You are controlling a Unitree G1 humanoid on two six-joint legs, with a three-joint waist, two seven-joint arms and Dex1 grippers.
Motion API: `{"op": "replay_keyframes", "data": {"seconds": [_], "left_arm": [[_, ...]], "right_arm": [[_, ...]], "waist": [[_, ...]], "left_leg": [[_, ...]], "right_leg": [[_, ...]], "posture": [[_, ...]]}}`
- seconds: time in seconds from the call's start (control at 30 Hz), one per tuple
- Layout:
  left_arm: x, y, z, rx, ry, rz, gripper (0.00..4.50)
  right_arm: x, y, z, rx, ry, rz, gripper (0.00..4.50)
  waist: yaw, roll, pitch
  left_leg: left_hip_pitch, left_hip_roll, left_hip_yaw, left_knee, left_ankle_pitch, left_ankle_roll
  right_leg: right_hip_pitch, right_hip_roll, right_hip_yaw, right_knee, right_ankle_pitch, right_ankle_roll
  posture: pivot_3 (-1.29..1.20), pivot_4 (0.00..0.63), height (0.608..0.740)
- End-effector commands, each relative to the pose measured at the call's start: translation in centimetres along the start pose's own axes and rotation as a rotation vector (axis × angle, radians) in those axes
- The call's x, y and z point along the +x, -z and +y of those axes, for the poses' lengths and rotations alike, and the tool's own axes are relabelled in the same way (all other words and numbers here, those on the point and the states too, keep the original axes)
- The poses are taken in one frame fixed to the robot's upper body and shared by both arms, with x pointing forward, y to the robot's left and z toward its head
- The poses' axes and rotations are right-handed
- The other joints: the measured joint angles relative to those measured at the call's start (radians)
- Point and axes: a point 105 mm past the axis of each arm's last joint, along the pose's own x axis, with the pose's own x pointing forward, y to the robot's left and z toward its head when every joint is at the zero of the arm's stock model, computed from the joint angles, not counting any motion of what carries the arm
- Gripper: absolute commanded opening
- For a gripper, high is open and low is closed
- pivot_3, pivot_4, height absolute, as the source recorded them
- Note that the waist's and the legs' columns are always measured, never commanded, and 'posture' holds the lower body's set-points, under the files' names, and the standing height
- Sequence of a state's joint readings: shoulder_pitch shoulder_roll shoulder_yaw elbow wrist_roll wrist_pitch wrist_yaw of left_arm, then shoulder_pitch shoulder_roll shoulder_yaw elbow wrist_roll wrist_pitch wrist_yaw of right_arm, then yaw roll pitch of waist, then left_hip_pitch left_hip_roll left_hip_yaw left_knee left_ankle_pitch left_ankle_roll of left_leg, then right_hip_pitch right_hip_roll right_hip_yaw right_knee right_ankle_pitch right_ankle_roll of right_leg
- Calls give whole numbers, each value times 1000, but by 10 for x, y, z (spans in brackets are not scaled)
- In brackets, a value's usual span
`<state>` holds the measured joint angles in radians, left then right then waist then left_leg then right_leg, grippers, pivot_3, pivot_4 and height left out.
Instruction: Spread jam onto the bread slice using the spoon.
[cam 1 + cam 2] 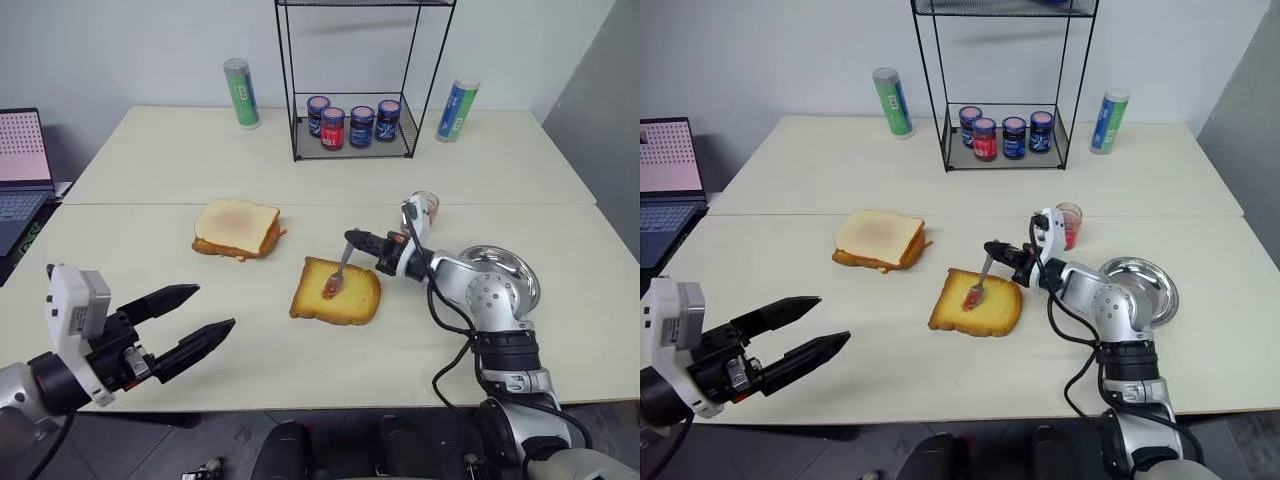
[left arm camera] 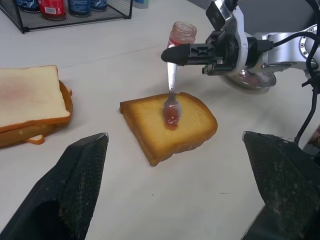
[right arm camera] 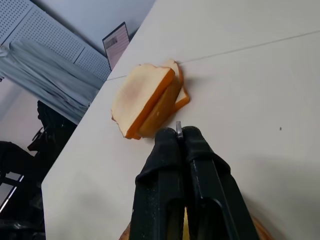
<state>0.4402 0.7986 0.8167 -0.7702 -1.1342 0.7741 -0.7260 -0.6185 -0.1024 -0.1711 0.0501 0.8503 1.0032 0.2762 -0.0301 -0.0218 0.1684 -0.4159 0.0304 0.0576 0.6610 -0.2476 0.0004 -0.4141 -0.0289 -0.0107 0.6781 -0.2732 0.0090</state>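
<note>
Bread slice: the golden bread slice [image 1: 336, 292] lies flat near the middle of the pale table [image 1: 140, 150], crust all round.
Spoon: the spoon [image 1: 338, 273] leans down from the right gripper [image 1: 352, 239], its bowl resting on the top of the slice, a little toward the 11 o'clock side of the slice's middle; a red smear sits under the bowl.
Right gripper: its two black fingers are pressed tight together on the spoon's handle end, at about 1 o'clock from the slice and above it, pointing roughly level across the table.
Left gripper: the left gripper [image 1: 215, 310] hangs over the near table edge at about 8 o'clock from the slice, well apart from it, fingers spread wide with nothing between them.
Jam: the small lidless jar of red jam [image 1: 1070, 225] stands behind the right arm, at about 2 o'clock from the slice.
Steel dish: a round steel dish [image 1: 1145, 290] sits at 3 o'clock from the slice, partly behind the arm.
Other bread: a stack of paler slices [image 1: 236, 229] lies at 10 o'clock from the slice.
Back of table: a wire rack [image 1: 352, 148] holds four dark jars [image 1: 352, 122].
</note>
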Motion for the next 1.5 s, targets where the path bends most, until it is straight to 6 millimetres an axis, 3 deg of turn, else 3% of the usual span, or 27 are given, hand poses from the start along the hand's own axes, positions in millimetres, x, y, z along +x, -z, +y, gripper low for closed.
{"op": "replay_keyframes", "data": {"seconds": [0.03,0.17,0.3,0.5,0.63,0.8,1.03,1.2,1.37,1.5], "left_arm": [[1,-4,0,26,6,-30,4500],[9,-6,-4,41,45,-47,4500],[13,-8,-4,59,70,-45,4500],[16,-8,-3,61,86,-39,4500],[20,-8,-3,65,100,-37,4500],[22,-7,-3,65,123,-27,4500],[24,-8,0,75,142,-20,4500],[26,-11,1,86,146,-22,4500],[27,-12,1,94,150,-23,4500],[27,-13,1,98,149,-21,4500]], "right_arm": [[-1,-24,13,92,-53,-82,44],[2,-16,5,203,-46,-67,44],[8,5,-8,240,-9,-13,44],[13,19,-13,273,6,14,44],[1,26,-27,247,55,40,44],[-26,17,-44,181,112,50,44],[-52,-1,-43,110,104,68,44],[-22,-13,-19,159,12,4,44],[10,1,-11,199,-8,14,44],[20,13,-17,214,0,43,44]], "waist": [[0,0,0],[0,0,0],[-1,0,0],[-2,0,0],[-1,0,0],[2,0,0],[2,0,0],[-4,0,0],[-4,0,0],[-1,0,0]], "left_leg": [[0,0,0,0,0,0],[0,0,0,0,0,0],[0,0,0,0,0,0],[0,0,0,-1,0,0],[0,0,0,-1,0,0],[0,-1,0,-1,0,0],[0,-1,0,-1,0,0],[0,0,0,-1,0,0],[0,3,0,-1,0,0],[0,3,0,-2,0,0]], "right_leg": [[0,0,0,0,0,0],[0,0,0,0,0,-1],[0,0,0,0,0,-1],[0,0,0,0,0,-1],[0,0,0,0,-1,-1],[0,0,0,-1,-1,-1],[0,0,0,-1,-1,-1],[0,1,0,0,-1,-1],[-1,4,0,0,-1,-1],[-1,4,0,0,-1,-1]], "posture": [[0,150,740],[0,150,740],[0,150,740],[0,150,740],[0,150,740],[0,150,740],[0,150,740],[0,150,740],[0,150,740],[0,150,740]]}}
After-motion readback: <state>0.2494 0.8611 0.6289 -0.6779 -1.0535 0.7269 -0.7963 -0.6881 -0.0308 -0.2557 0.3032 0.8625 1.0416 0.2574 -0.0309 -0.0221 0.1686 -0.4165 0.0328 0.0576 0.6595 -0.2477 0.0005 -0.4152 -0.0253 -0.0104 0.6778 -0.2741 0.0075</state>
